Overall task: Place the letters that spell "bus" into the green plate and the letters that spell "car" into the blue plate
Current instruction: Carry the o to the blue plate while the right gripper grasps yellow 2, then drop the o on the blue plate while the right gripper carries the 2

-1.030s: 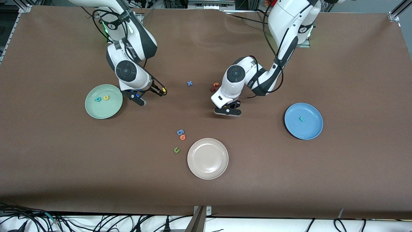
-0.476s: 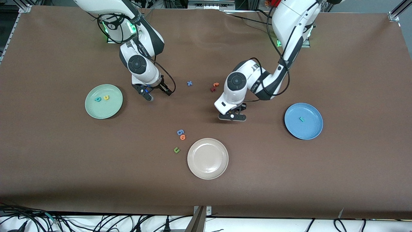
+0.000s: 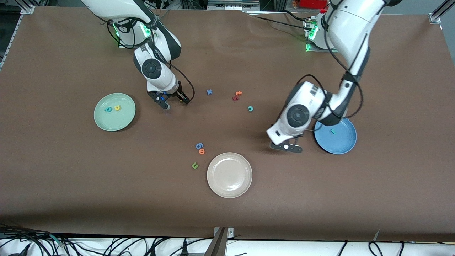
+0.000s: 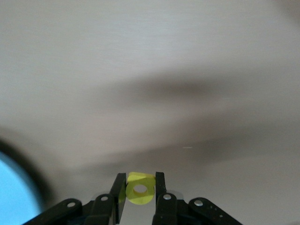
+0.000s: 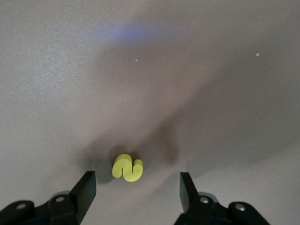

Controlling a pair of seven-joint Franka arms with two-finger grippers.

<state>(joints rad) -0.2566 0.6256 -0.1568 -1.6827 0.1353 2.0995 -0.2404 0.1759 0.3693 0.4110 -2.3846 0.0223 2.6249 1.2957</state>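
Observation:
My left gripper hangs over the table beside the blue plate, shut on the yellow a, which sits between its fingers in the left wrist view. The teal r lies in the blue plate. The teal c lies on the table near the middle. My right gripper stands open, low over the table beside the green plate. The yellow s lies flat between its fingers, untouched. The teal b and yellow u lie in the green plate.
A beige plate stands nearer the front camera. Beside it lie a blue g-shaped piece, an orange o and a green u. A blue x and an orange and red pair lie mid-table.
My left arm has carried the yellow a from the table's middle to beside the blue plate, uncovering the teal c. My right gripper shifted slightly away from the green plate, its jaws narrowing a little.

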